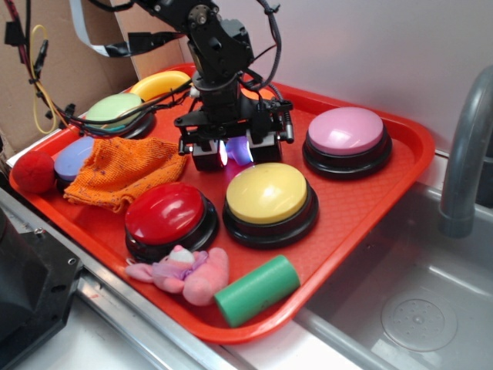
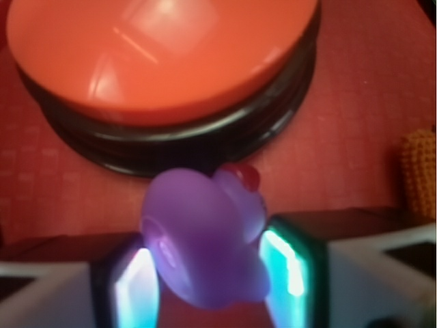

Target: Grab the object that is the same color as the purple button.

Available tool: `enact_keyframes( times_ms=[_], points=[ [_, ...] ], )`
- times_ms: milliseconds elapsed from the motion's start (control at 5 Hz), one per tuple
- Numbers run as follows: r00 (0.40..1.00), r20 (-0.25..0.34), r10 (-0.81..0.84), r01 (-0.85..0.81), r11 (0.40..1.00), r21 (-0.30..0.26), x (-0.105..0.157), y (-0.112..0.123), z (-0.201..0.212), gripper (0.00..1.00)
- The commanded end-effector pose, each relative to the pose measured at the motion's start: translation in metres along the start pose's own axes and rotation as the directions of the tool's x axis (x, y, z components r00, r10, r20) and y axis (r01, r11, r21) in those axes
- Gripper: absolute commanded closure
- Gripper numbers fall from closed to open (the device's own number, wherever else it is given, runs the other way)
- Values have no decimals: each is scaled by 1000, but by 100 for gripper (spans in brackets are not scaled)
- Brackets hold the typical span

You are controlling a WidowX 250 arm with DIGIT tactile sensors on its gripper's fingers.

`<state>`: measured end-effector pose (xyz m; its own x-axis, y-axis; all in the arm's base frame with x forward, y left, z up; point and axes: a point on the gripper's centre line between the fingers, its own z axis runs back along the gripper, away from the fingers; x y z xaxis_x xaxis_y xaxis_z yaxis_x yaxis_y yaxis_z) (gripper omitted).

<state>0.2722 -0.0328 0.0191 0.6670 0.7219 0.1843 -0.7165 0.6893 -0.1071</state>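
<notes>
The purple toy (image 2: 205, 236) sits between my two pads (image 2: 283, 263), in the middle of the red tray (image 1: 370, 200) just beyond the yellow button (image 1: 267, 194). My gripper (image 1: 235, 153) looks clamped on it, both pads touching its sides. I judge the grab made; next comes a straight lift, clear of the orange button (image 2: 160, 55) ahead. A steel sink (image 1: 416, 301) lies right of the tray.

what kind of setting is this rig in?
Likely a kitchen-style sink counter used as a lab test bench: a grey metal faucet over a steel sink basin, with an orange plastic tray of big dome buttons beside taped cardboard and loose cables.
</notes>
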Motion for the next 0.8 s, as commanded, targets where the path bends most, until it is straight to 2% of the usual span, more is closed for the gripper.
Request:
enact_keyframes(
  times_ms=[0,400,600],
  points=[
    [999,37,-32,34,998,-48,24,-1,26,100],
    [962,24,-271,271,963,1,38,13,102,100],
    [923,-14,-385,385,922,50,49,23,135,100]
  ],
)
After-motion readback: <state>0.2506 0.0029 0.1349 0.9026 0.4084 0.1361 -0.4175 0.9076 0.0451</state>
